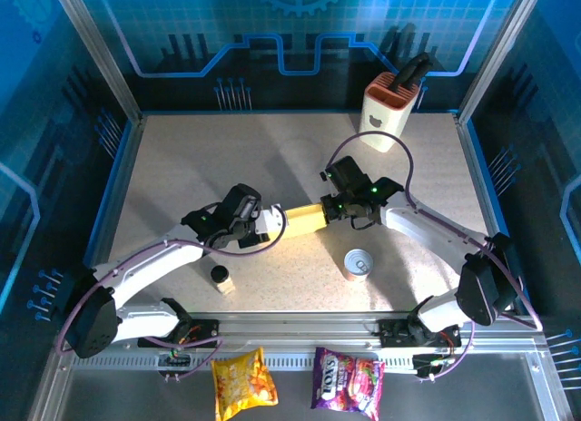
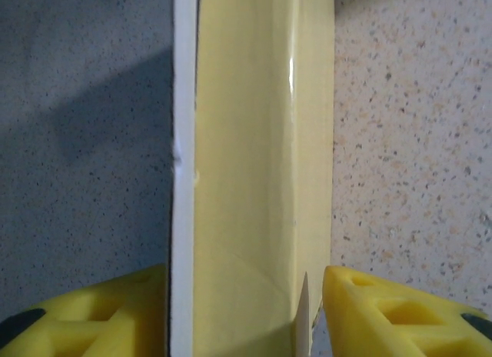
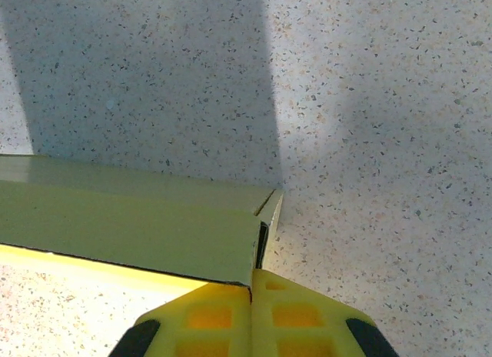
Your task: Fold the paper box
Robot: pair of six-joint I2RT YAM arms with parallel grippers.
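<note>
The paper box [image 1: 304, 220] is yellow outside and hangs between the two arms above mid-table. In the left wrist view the paper box [image 2: 254, 141] runs up the middle with a white cut edge on its left side. My left gripper [image 2: 246, 278] straddles the box's width, one yellow finger [image 2: 115, 311] against the white edge and the other against the right side. In the top view the left gripper [image 1: 272, 226] is at the box's left end. My right gripper [image 3: 252, 278] is shut, its tips pinching the corner of a wall of the paper box [image 3: 131, 218]. The right gripper [image 1: 331, 206] is at the box's right end.
A cream knife block [image 1: 390, 112] stands at the back right. A tin can [image 1: 359, 264] sits near the front, right of centre. A small dark-capped bottle [image 1: 221, 278] stands front left. Two snack bags [image 1: 243, 383] [image 1: 348, 380] lie below the table's front edge.
</note>
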